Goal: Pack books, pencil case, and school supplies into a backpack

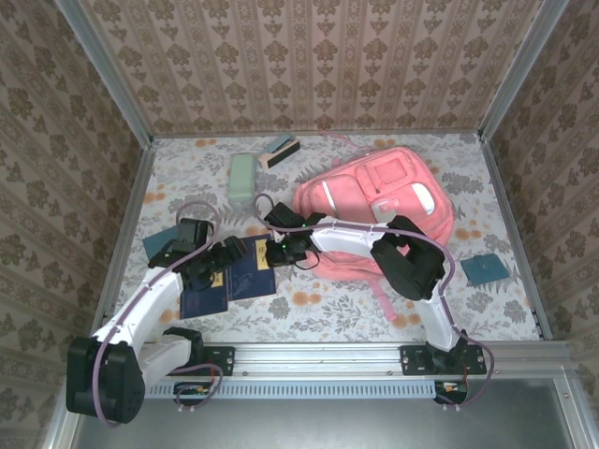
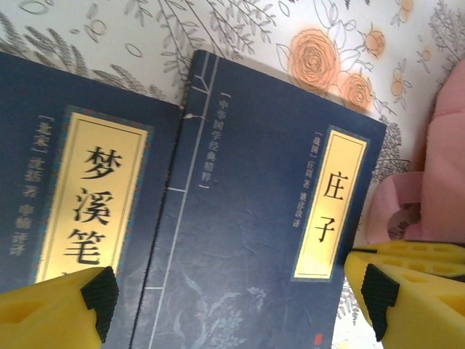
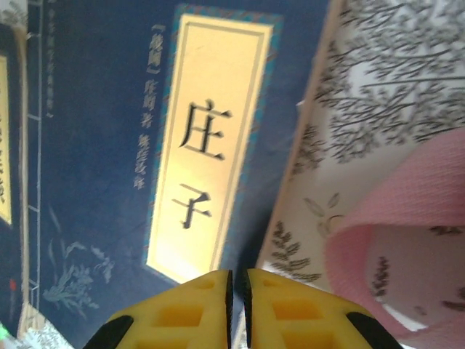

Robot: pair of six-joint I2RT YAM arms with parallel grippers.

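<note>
Two dark blue books (image 1: 204, 301) lie side by side on the tabletop (image 1: 337, 316) at the lower left of the overhead view, just left of the pink backpack (image 1: 374, 210), so neither is packed yet. The left claw (image 2: 236, 294) hangs wide open over the right-hand book, a finger on either side of its cover, likely lining up a grip. The right claw (image 3: 237, 305) is pinched closed and empty at that book's right edge, perhaps to nudge or lift it.

White arms (image 1: 154, 295), yellow black-padded pincer fingers (image 2: 51, 313)
</note>
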